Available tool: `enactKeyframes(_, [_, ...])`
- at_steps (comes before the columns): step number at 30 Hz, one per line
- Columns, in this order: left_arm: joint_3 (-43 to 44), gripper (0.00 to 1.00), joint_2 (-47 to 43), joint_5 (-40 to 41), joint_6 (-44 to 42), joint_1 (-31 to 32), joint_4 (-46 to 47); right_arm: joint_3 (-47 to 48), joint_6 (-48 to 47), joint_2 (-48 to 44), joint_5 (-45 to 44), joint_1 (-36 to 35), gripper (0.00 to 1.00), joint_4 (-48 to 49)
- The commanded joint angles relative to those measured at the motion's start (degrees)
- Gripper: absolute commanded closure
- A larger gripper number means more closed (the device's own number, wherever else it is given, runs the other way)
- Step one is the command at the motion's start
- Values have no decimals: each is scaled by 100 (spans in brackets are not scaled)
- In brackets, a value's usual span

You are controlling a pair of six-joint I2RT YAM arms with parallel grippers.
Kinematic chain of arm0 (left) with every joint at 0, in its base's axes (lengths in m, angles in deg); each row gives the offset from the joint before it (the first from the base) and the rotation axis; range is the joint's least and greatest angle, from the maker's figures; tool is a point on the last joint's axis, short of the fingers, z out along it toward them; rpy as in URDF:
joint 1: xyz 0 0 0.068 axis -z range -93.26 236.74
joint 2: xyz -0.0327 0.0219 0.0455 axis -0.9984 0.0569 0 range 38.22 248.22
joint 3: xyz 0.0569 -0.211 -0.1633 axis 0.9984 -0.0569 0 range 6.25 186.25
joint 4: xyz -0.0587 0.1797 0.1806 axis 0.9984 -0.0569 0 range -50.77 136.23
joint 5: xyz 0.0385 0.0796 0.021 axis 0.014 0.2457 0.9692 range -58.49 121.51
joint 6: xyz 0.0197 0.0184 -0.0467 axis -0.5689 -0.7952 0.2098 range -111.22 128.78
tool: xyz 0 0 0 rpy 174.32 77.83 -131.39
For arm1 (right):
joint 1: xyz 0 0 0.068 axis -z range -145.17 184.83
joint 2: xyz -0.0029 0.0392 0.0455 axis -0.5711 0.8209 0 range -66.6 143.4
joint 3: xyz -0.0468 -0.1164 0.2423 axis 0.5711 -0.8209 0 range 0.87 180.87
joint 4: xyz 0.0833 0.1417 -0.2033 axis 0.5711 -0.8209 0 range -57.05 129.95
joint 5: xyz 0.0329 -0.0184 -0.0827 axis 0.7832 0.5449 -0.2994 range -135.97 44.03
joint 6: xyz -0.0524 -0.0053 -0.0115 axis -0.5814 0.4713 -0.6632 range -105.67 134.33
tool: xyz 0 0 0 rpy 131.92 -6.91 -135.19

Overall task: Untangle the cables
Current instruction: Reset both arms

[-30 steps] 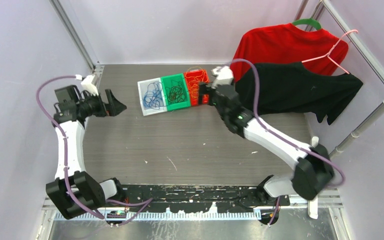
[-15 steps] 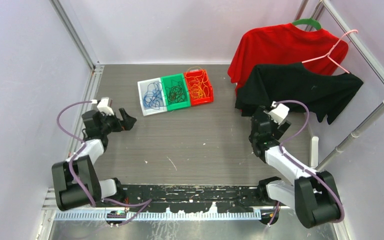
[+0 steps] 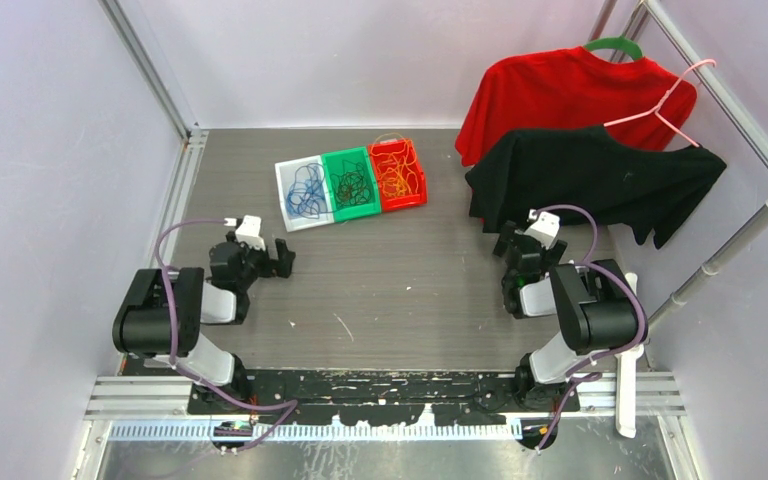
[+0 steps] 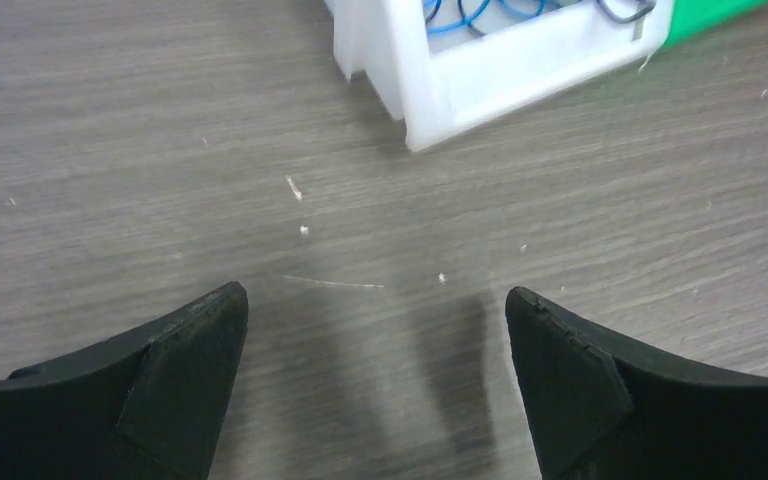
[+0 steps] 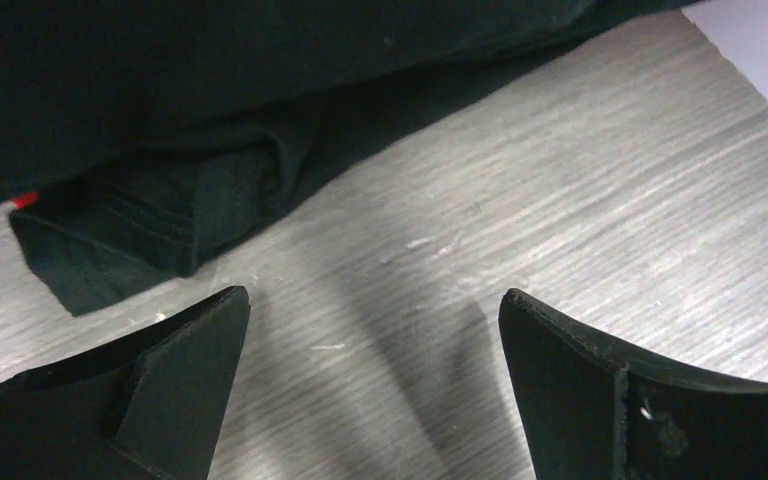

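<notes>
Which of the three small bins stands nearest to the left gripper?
The white bin, which holds the blue cable, at the left end of the row. The green bin and the red bin lie farther from the left gripper.

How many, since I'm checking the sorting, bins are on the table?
3, side by side at far centre: white bin, blue cables; green bin, dark cables; red bin, orange cables.

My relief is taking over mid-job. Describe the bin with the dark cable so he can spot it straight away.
At the far side of the grey table sits a row of three small bins. Take the middle bin, between the white bin and the red bin. It alone is green, and its cable is dark, not blue or orange.
</notes>
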Motion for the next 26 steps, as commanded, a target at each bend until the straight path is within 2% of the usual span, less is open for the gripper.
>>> enactKeyframes(1, [550,0,-164,556,-282,55,-219,225,-174,-39,422,63,0,656])
enactKeyframes(2, [645,0,-43,580,-254,57,-233,241,-111,-114,454,96,0,444])
enactKeyframes(19, [604,0,-101,606,-243,51,-269,230,-134,-87,488,116,0,534])
enactKeyframes(23, [604,0,-103,609,-246,56,-272,399,43,-138,1170,454,0,82])
enactKeyframes(26, [604,0,-104,612,-246,51,-265,337,20,-145,1184,468,0,204])
